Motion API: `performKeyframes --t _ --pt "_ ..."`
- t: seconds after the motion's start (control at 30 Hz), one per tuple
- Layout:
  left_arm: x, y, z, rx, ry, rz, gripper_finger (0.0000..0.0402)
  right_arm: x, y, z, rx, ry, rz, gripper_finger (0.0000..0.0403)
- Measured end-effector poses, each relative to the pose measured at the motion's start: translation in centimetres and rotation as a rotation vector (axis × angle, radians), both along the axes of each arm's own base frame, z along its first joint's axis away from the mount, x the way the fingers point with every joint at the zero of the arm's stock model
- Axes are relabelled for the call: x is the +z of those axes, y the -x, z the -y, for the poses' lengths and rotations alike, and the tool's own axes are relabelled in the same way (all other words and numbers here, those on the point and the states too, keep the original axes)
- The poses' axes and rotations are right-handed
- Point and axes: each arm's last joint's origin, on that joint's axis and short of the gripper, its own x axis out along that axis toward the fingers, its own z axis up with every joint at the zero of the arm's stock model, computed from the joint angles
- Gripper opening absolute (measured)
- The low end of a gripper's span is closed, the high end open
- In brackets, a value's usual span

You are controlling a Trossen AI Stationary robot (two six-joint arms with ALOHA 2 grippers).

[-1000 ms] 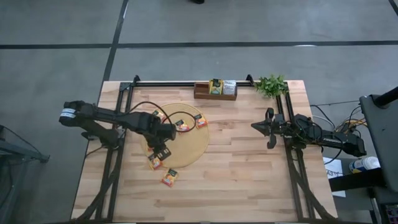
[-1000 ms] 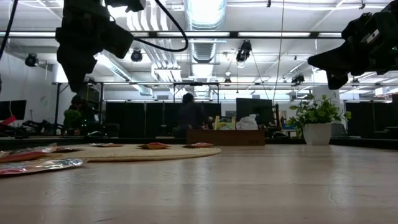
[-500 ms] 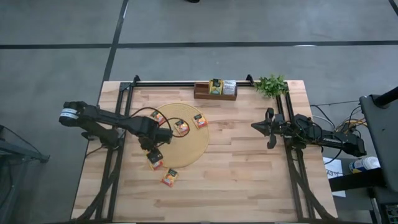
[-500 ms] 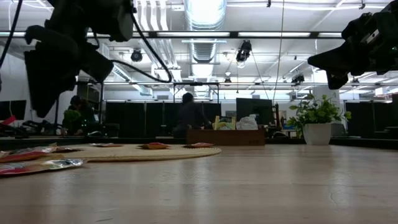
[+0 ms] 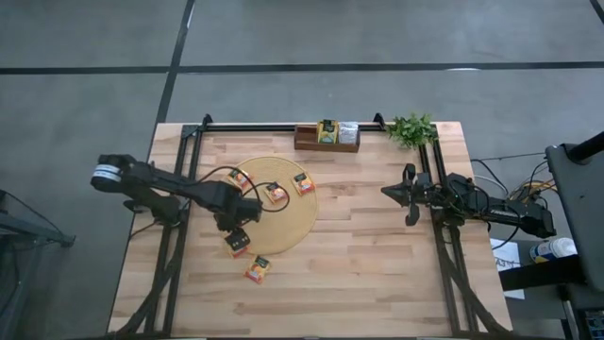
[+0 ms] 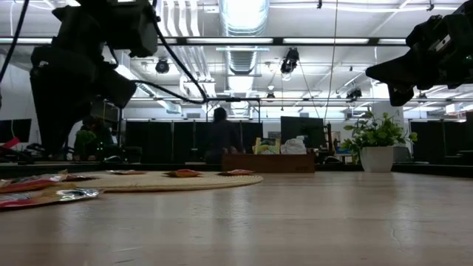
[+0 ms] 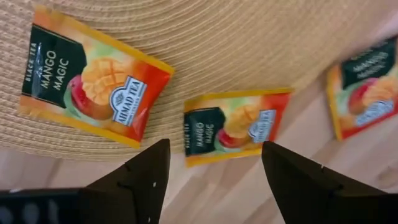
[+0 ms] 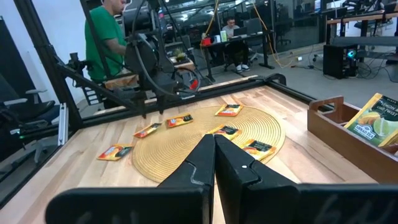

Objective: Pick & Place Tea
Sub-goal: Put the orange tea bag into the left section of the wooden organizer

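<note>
Orange tea sachets lie flat on and around the round tan mat (image 5: 286, 225). My left gripper (image 7: 214, 171) is open and points down over the mat's near-left edge (image 5: 236, 225). Below the gap between its fingers lies one sachet (image 7: 236, 126), half on the mat's rim, half on the wood. A second sachet (image 7: 93, 74) lies on the mat. A third (image 7: 367, 93) lies on the bare table. More sachets lie on the mat (image 5: 275, 193) (image 5: 303, 183). My right gripper (image 5: 387, 192) waits shut at the table's right, held level.
A brown wooden tray (image 5: 309, 144) holding sachets stands at the far edge, with a small potted plant (image 5: 411, 129) to its right. Black frame rails run along the left, far and right sides. A person in green (image 8: 106, 37) stands beyond the table's left side.
My left gripper has gone down and a little toward the table's left edge, from over the mat to just above the sachet on the mat's rim. In the low view its fingers now stand wider apart. The sachets have stayed where they were.
</note>
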Motion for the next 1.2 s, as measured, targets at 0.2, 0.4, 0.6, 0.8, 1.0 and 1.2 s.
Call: performKeyframes --t 0.2,0.4,0.6,0.8,1.0,1.2 --pt "-1.7 0.1 0.0 -0.003 -0.013 -0.038 0.0248 0.0 0.0 0.0 0.0 0.0 0.001 0.0009" --pt "-2.9 0.1 0.0 -0.003 0.006 -0.018 0.0248 0.0 0.0 0.0 0.0 0.0 0.001 0.0009" --pt "-3.3 0.1 0.0 0.004 0.014 -0.004 0.0248 0.0 0.0 0.0 0.0 0.0 0.0 0.0009" --pt "-3.9 0.5 0.0 0.004 0.014 -0.009 0.0248 0.0 0.0 0.0 0.0 0.0 0.0 0.0009" --pt "-4.0 0.4 0.0 0.006 0.017 0.001 0.0248 0.0 0.0 0.0 0.0 0.0 0.0 0.0009" --pt "-4.0 0.4 0.0 0.012 0.016 0.002 0.0229 0.0 0.0 0.0 0.0 0.0 0.001 0.0009"
